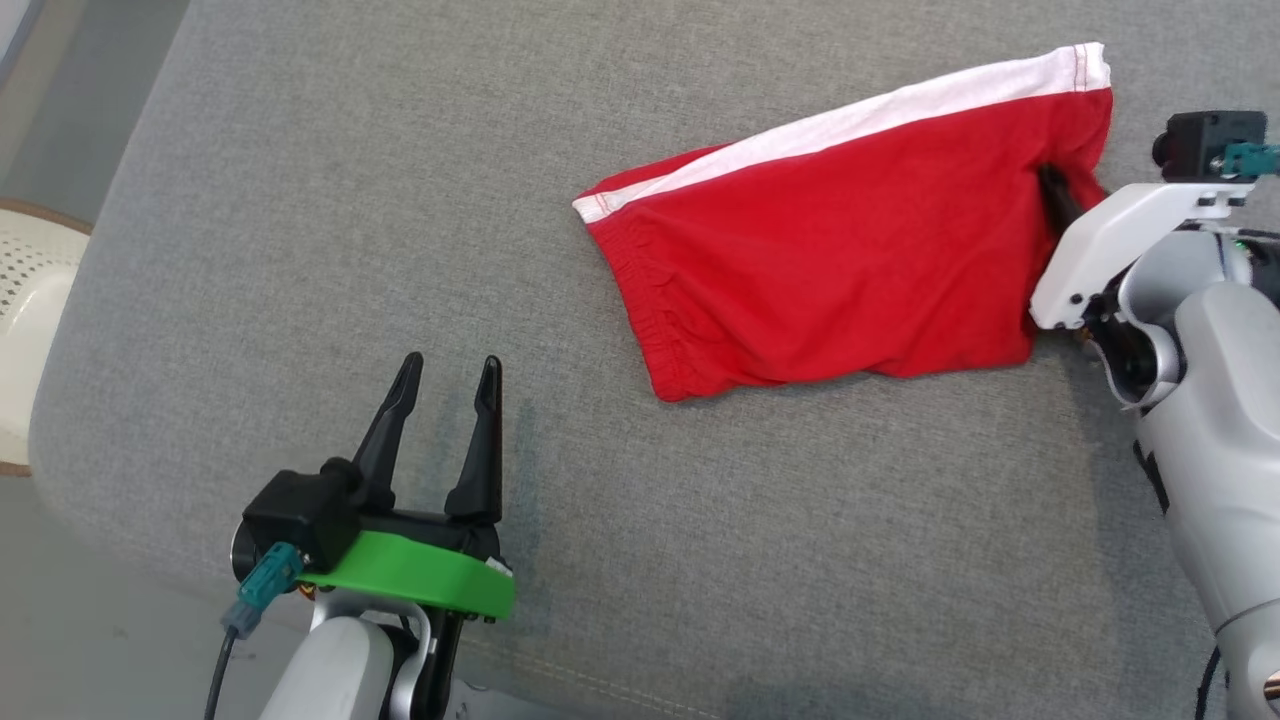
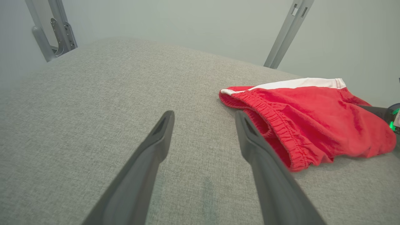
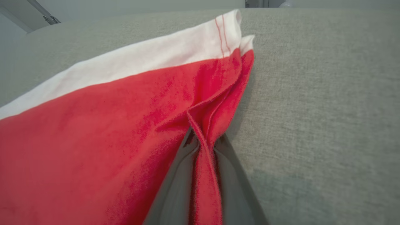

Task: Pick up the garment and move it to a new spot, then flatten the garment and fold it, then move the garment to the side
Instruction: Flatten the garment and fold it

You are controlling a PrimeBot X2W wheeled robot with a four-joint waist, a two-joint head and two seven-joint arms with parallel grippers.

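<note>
Right gripper (image 3: 205, 140) is seen pinched on a gathered fold at the leg edge of the shorts (image 1: 850, 270). The cloth is laid on the grey cushion (image 1: 300, 250) to its left, long axis toward the left gripper (image 1: 450, 370), which is held spread, well short of the waistband.

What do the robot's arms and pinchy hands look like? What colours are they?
The left gripper has two long, black, pointed fingers on a bright green plate, with a black camera box and a teal plug trailing a dark cable. The right gripper sits on a white bracket with its own black box and teal plug. Both forearms are smooth, pale grey.
</note>
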